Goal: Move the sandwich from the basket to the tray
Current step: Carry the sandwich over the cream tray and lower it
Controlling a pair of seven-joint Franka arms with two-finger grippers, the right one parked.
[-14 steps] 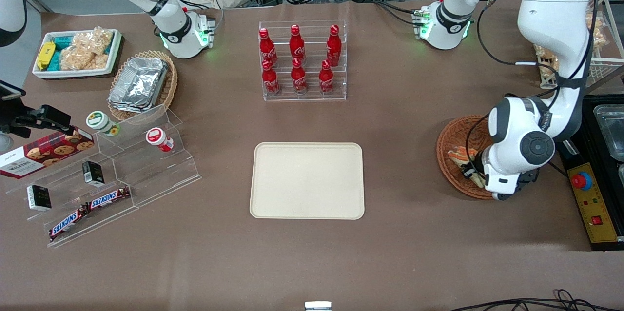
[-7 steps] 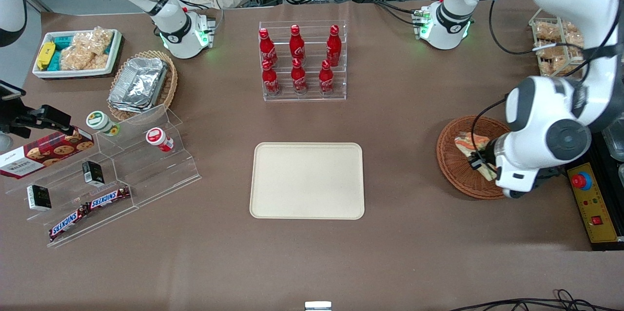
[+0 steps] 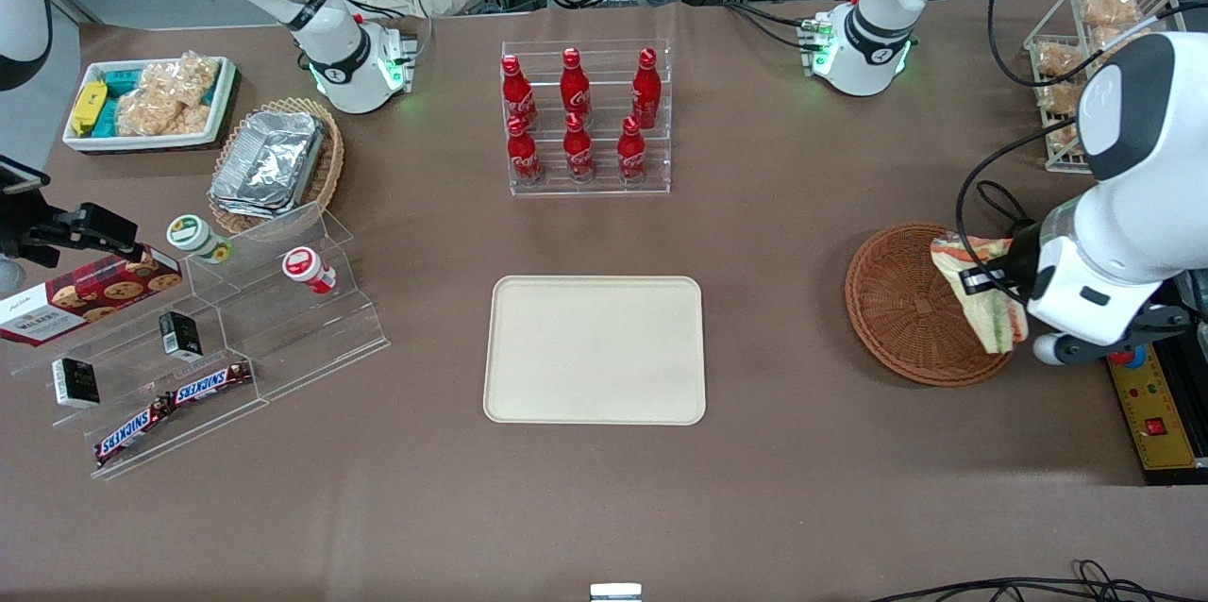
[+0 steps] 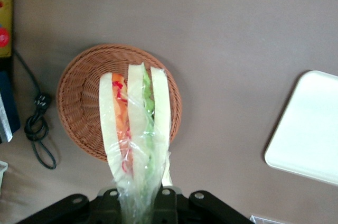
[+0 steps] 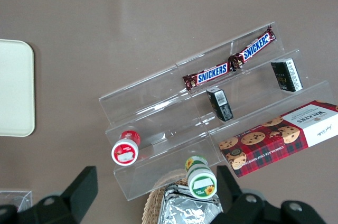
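gripper clamped on the sandwich — wrist pointed almost straight down, basket right underneath, tray well off toward the parked arm

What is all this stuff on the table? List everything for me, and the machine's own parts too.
Wrapped triangular sandwich: one, white bread with green and orange filling, held above the basket.
Round reddish-brown wicker basket: one, toward the working arm's end.
Flat cream rectangular tray: one, mid-table.
Red cola bottles: six, in a clear rack, farther from the camera than the tray.
Pale oval wicker basket of foil containers: one, toward the parked arm's end.
White snack bin: one, beside it.
Clear stepped shelf: one, holding Snickers bars, cups, small boxes.
Left arm's hand: one, black, shut on the sandwich.
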